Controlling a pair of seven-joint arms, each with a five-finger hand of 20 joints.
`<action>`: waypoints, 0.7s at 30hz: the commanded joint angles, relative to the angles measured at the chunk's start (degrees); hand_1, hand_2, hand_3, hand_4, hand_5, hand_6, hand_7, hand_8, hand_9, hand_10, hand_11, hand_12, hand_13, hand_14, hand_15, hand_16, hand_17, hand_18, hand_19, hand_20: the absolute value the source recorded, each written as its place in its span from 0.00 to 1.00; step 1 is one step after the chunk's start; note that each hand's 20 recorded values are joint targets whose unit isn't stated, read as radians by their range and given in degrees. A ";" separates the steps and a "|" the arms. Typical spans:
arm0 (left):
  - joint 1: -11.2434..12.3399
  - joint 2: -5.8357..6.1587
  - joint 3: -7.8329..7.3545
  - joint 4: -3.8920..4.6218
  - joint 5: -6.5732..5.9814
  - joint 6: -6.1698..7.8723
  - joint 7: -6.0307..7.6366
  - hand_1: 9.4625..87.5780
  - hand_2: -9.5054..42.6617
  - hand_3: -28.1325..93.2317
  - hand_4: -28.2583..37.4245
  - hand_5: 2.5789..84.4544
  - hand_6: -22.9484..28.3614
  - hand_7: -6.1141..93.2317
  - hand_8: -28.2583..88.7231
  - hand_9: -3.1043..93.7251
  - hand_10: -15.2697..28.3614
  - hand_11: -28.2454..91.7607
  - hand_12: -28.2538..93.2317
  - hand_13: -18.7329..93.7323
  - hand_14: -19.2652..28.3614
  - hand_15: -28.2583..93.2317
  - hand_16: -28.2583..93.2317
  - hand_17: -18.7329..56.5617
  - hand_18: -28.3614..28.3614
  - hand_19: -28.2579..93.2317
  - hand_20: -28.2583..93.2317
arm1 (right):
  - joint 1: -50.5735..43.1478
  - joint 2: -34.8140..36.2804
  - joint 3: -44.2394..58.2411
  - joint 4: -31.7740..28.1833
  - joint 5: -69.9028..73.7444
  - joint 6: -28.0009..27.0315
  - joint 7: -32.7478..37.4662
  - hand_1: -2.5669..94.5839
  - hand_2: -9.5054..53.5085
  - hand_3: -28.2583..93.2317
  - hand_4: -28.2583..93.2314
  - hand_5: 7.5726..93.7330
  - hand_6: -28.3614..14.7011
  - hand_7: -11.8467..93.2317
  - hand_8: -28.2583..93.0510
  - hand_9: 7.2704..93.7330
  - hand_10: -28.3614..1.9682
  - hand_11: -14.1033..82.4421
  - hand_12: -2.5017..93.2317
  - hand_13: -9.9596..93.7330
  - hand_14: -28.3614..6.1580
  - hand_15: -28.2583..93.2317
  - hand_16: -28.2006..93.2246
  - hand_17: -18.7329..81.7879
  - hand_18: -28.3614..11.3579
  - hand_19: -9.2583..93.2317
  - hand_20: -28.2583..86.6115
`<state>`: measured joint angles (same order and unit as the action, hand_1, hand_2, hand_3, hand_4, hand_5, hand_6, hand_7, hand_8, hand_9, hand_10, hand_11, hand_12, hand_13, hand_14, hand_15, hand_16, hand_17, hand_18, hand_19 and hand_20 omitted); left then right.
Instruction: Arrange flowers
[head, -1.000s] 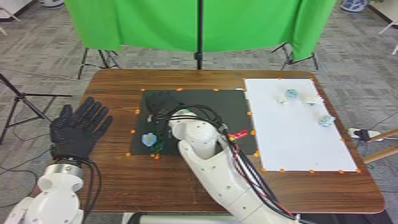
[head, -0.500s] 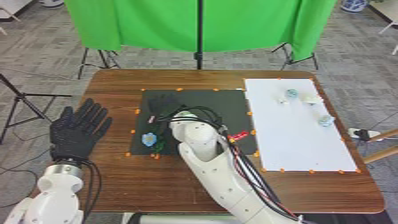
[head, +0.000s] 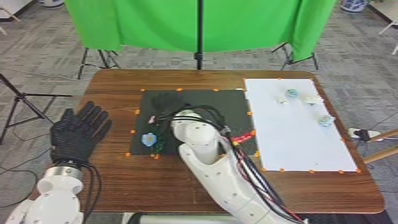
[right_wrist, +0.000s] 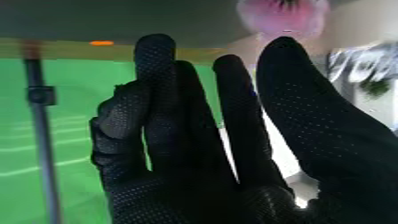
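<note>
Dark mat (head: 220, 98) below; right hand (right_wrist: 182, 170), straight-fingered and empty, now uncovers pink flower (right_wrist: 282, 16) near its thumb; grasp seems outstanding.

Left hand (head: 76, 138), fingers straight; right hand (head: 166, 103) farther forward, fingers loosely extended (thumb apart).

high head view, forward and down; close wrist view along right hand (head: 166, 103), green cloth (head: 142, 25) in both
</note>
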<state>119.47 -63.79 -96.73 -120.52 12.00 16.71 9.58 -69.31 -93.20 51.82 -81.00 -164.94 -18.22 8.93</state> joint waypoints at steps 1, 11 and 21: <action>3.61 -2.17 -2.39 -1.08 1.53 -1.14 -0.51 0.23 0.41 0.87 0.00 0.53 0.64 0.26 0.14 0.44 0.73 0.45 0.32 0.42 0.76 0.62 0.16 0.16 0.78 0.56 0.35 | -2.38 7.07 5.27 -11.23 8.87 1.97 5.63 0.49 0.00 0.94 0.00 0.52 0.56 0.27 0.12 0.49 0.34 0.26 0.16 0.58 0.38 0.69 0.40 0.46 0.07 0.90 0.65; 4.58 -3.22 -3.52 -1.27 3.32 -1.86 0.00 0.22 0.37 0.87 0.00 0.53 0.64 0.26 0.14 0.43 0.72 0.45 0.32 0.41 0.76 0.61 0.17 0.16 0.78 0.56 0.35 | -9.01 23.35 17.82 -19.36 17.40 8.52 21.93 0.51 0.00 0.93 0.00 0.52 0.54 0.26 0.13 0.47 0.30 0.26 0.16 0.53 0.33 0.64 0.36 0.46 0.07 0.89 0.62; 5.64 -3.77 -5.14 -1.48 4.34 -1.74 0.55 0.23 0.38 0.86 0.00 0.53 0.64 0.25 0.15 0.43 0.72 0.44 0.32 0.42 0.77 0.61 0.17 0.16 0.79 0.55 0.35 | -22.41 34.62 33.26 -22.58 22.84 9.99 30.08 0.55 0.00 0.94 0.00 0.58 0.55 0.28 0.12 0.53 0.31 0.27 0.16 0.55 0.33 0.61 0.33 0.47 0.09 0.87 0.55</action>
<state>123.75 -66.81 -100.59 -121.94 15.22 14.40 9.93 -81.67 -68.31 75.65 -102.06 -143.92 -5.82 36.85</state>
